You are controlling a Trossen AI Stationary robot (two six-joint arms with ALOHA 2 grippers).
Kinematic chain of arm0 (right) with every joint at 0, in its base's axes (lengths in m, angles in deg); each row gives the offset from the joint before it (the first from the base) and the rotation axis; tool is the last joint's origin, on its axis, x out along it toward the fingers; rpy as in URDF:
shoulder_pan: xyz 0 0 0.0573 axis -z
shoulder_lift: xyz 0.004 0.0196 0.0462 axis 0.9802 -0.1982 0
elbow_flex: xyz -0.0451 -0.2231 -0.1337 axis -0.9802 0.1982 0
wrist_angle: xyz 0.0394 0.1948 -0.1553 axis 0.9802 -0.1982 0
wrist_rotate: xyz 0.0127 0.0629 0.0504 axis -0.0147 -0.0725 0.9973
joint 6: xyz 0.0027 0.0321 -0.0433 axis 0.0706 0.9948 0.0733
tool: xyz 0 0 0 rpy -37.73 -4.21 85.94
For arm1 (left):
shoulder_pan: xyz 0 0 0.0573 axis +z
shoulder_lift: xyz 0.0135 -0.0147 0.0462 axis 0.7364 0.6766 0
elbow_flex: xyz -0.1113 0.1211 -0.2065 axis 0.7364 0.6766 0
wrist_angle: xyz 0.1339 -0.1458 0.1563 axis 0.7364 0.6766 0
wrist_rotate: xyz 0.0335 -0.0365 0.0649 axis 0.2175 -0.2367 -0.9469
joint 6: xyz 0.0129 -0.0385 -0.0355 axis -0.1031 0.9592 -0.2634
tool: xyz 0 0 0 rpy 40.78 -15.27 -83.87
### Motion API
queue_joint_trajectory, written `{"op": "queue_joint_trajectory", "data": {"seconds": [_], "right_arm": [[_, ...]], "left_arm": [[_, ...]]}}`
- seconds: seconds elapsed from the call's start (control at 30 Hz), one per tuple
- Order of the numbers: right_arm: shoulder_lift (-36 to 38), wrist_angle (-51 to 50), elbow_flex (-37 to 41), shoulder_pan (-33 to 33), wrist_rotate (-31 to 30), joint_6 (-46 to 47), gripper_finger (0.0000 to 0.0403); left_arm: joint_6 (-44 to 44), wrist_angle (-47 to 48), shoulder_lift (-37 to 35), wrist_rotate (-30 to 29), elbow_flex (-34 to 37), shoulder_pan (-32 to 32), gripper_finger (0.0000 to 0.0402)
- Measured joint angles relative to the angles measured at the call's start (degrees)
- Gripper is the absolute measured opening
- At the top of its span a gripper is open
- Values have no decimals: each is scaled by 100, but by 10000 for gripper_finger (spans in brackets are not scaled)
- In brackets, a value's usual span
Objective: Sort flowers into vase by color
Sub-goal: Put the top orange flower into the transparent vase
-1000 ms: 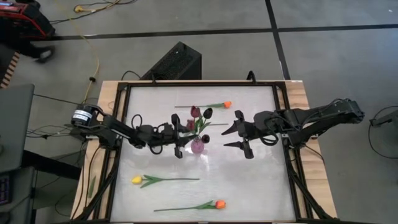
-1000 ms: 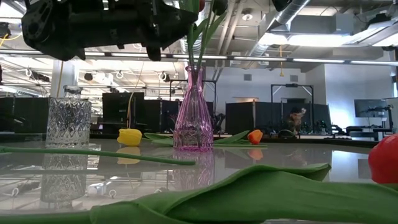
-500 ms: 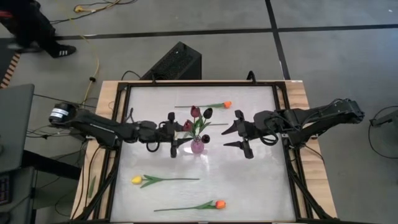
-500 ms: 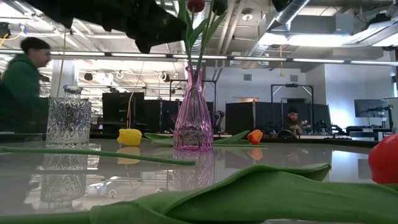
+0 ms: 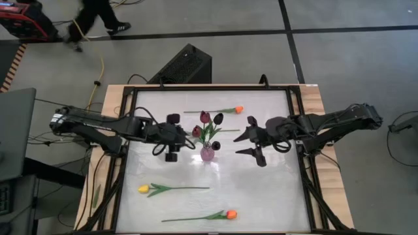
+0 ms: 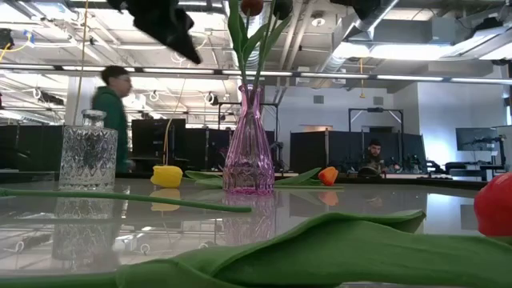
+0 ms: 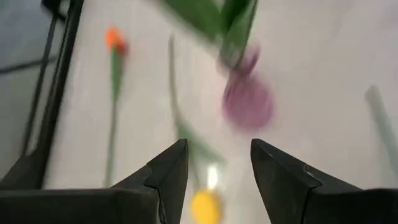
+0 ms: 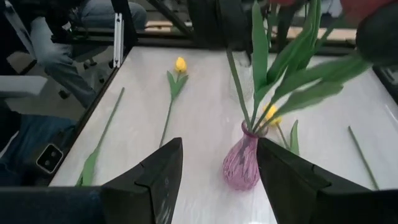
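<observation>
Flowers split between pink vase and tabletop, both grippers empty.

Pink vase (image 5: 208, 153) upright mid-table, holding four dark tulips (image 5: 205, 117). Loose on the table (image 5: 274, 189): orange tulip (image 5: 238, 109) near the far edge beyond the vase, yellow tulip (image 5: 144, 188) toward the near left, second orange tulip (image 5: 230, 213) by the near edge. Left gripper (image 5: 171, 155) raised just beside the vase on its left, jaws moderately apart, gripping nothing. Right gripper (image 5: 250, 146) off to the vase's right, jaws spread wide, nothing between them. Clear cut-glass vase (image 6: 88, 158) standing empty in the low view. Person (image 5: 98, 16) walking on the floor beyond the table.
</observation>
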Motion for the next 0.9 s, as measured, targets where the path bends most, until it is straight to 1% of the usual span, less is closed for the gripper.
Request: {"op": "queue_joint_trajectory", "data": {"seconds": [0.07, 0.17, 0.2, 0.27, 0.33, 0.47, 0.67, 0.77, 0.9], "right_arm": [[0, -96, 0, 0, 0, 9, 230], [0, -209, 0, 0, 0, 9, 230], [0, -250, 0, 0, 0, 2, 230], [0, -306, 0, 0, 0, -32, 230], [0, -367, 0, 0, 0, -59, 230], [2, -380, 99, 0, -8, -225, 230], [2, -249, 404, 0, -13, -46, 230], [-3, -206, 615, 0, -14, 34, 230], [2, 83, 857, 9, -17, 119, 230]], "left_arm": [[-11, 616, 0, -282, -133, 2, 165], [-68, 1126, -67, -810, -148, 95, 165], [-58, 1203, -70, -904, -148, 171, 165], [-99, 1286, -61, -893, -133, 377, 165], [-318, 1070, -66, -765, 10, 664, 165], [-871, 315, -58, -264, 422, 1465, 165], [-1521, -1023, 59, 910, 830, 2755, 165], [-1803, -1442, 338, 1446, 883, 3266, 165], [-2279, -1982, 910, 1850, 883, 3647, 165]]}}
